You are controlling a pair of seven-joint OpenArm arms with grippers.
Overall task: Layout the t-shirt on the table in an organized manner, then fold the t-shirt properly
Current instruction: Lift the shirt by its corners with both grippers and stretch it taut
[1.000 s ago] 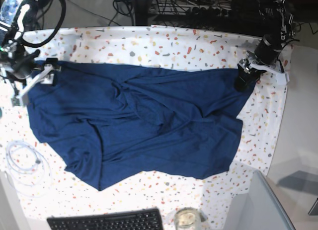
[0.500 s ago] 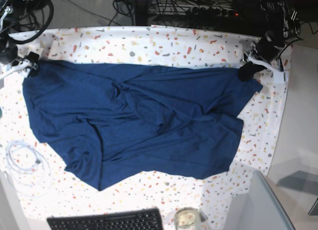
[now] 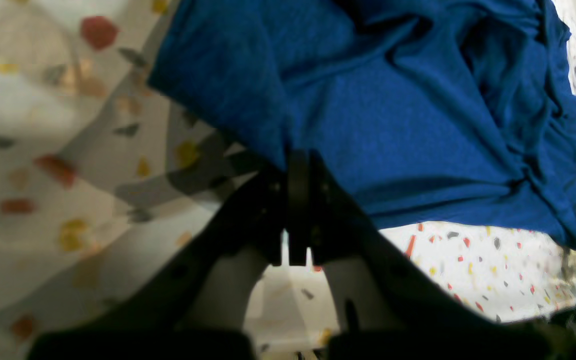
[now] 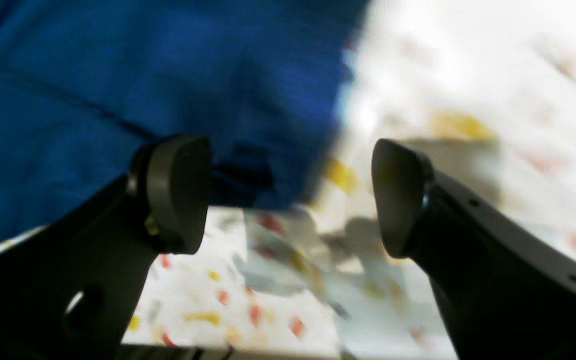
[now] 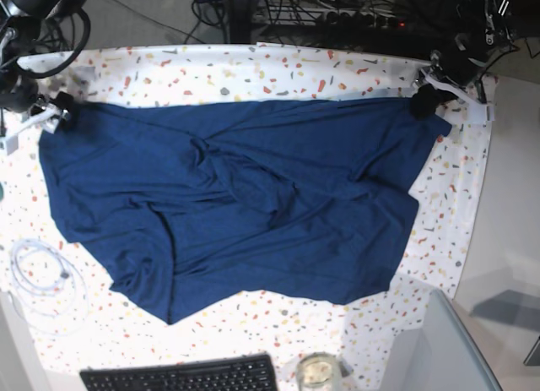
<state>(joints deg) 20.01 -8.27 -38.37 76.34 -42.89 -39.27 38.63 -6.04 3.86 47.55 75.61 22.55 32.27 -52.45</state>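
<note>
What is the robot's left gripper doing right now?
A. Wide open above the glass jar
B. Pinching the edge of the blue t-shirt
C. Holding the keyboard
B: in the left wrist view the left gripper has its jaws shut together on the edge of the t-shirt.

Table (image 5: 278,70) with white speckled cloth. Navy t-shirt (image 5: 236,205) lies spread and wrinkled across it. White cable coil (image 5: 42,281) at left edge, black keyboard (image 5: 181,376) and glass jar (image 5: 318,371) near front.
</note>
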